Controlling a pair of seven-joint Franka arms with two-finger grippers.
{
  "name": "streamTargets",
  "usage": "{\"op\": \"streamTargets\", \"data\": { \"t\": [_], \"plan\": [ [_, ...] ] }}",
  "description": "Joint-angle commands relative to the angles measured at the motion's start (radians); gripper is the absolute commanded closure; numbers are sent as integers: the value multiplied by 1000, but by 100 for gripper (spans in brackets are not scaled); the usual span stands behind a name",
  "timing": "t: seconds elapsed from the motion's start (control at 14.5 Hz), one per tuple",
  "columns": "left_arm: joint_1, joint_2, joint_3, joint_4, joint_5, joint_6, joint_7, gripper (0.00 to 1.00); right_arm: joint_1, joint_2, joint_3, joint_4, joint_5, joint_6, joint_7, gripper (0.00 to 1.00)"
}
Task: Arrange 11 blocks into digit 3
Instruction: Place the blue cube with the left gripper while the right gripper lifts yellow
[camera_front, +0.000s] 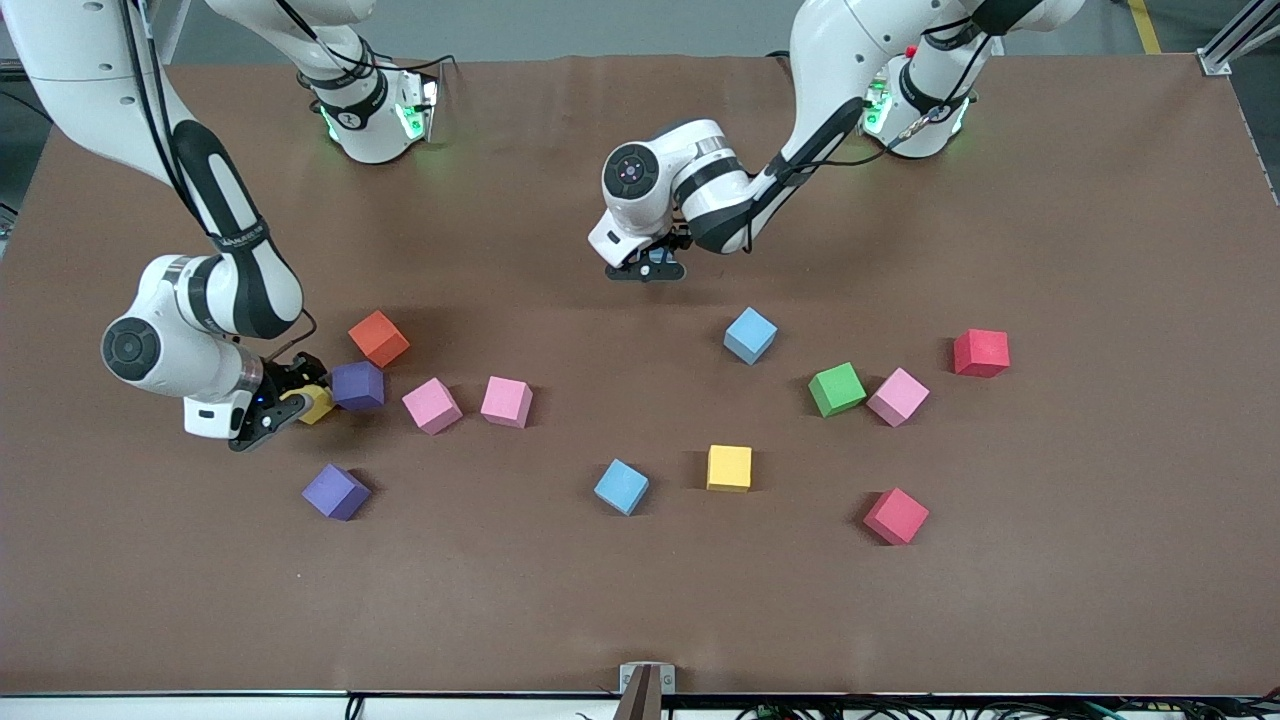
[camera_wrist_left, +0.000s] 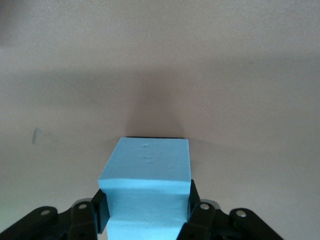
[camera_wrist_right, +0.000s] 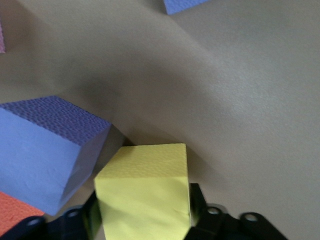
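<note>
From the front view, the right end effector (camera_front: 290, 398) sits low at the right arm's end of the bench (camera_front: 640, 600), and a yellow block (camera_front: 316, 404) shows between its fingers, just beside a purple block (camera_front: 358, 386). An orange block (camera_front: 378, 338) lies a little farther from the camera than that pair. The right arm is bent sharply, wrist turned down toward the bench. The left end effector (camera_front: 647, 266) hangs over bare bench near the middle, its arm reaching in from its base with the wrist folded under. Nothing of the digit 3 is laid out yet – the other blocks lie scattered, among them a loose light blue block (camera_front: 750, 334) and a second yellow block (camera_front: 729, 468) nearer the camera.

In the left wrist view, a light blue held block (camera_wrist_left: 147, 192) is clamped between the two fingers (camera_wrist_left: 100, 210), square to them, with plain bench beneath.

In the right wrist view, the yellow block (camera_wrist_right: 145, 192) is between the still-open fingers (camera_wrist_right: 196, 202) – tilted a little between them. The purple block (camera_wrist_right: 47, 150) stands close against it on one side, and I judge that this is what the next move turns on: once the fingers close, lifting straight up would clear it, while any sideways drag would push the purple one.
</note>
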Motion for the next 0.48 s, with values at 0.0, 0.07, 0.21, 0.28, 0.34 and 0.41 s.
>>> {"op": "streamTargets", "data": {
  "t": [0.0,0.07,0.21,0.28,0.34,0.41],
  "plan": [
    [-43,19,31,37,20,-24,-20,98,10,-14,1,-19,-6,14,-7,57],
    [-43,19,31,39,20,-24,-19,97,9,-14,0,-16,-6,14,-7,62],
    [-44,19,31,39,20,-24,-19,97,4,-14,0,-13,-3,14,-4,70],
    [-44,19,31,39,20,-24,-17,97,-3,-14,0,-12,4,12,5,73],
    [-44,20,31,40,20,-24,-17,96,-20,-14,0,-7,7,11,8,76],
    [-44,23,33,41,22,-24,-17,96,-46,-14,0,8,18,3,13,78]
  ]
}}
